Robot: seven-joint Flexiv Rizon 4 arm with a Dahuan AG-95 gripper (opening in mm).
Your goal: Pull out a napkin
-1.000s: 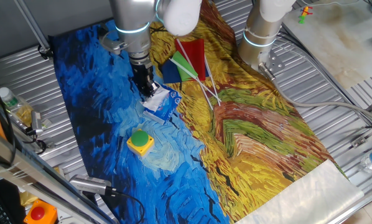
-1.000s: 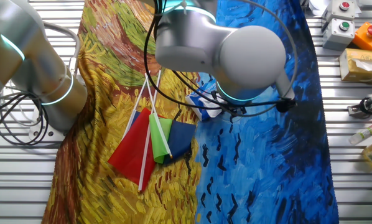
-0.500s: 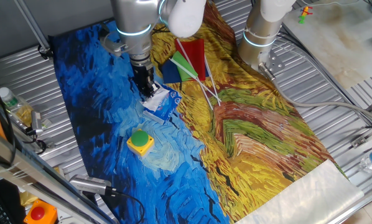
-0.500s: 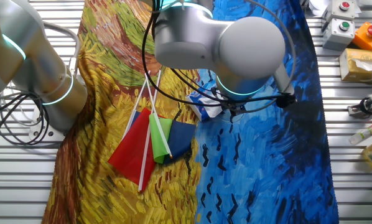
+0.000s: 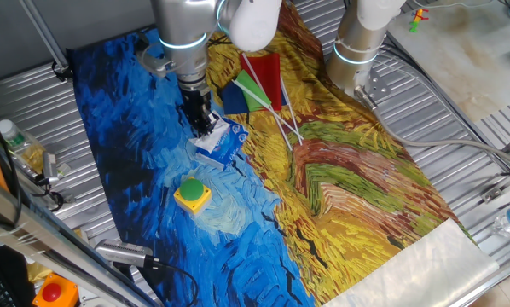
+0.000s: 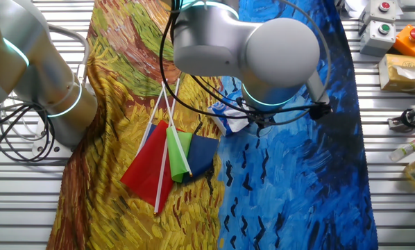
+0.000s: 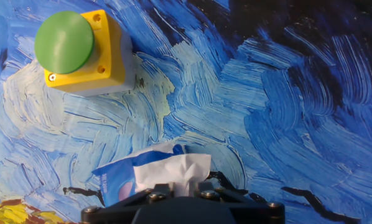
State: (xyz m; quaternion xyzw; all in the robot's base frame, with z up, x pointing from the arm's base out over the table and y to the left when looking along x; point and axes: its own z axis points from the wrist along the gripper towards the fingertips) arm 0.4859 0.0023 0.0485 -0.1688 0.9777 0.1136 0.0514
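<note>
The blue tissue packet (image 5: 225,147) lies on the painted cloth; it also shows in the other fixed view (image 6: 221,114) and the hand view (image 7: 114,179). A white creased napkin (image 7: 173,169) sticks up out of its top. My gripper (image 5: 205,126) stands straight above the packet, its jaws closed on the napkin's upper edge. In the hand view the gripper (image 7: 181,190) sits at the bottom edge with the white paper pinched between its fingers. In the other fixed view the arm's body hides the gripper, and a bit of napkin (image 6: 236,126) shows.
A green push button on a yellow box (image 5: 192,193) stands close in front of the packet, also in the hand view (image 7: 80,50). Coloured flags on white sticks (image 5: 259,85) lie beside the packet. A second arm's base (image 5: 357,51) stands at the cloth's far edge.
The arm has not moved. The gripper stays closed on the napkin over the packet; the packet has not visibly moved.
</note>
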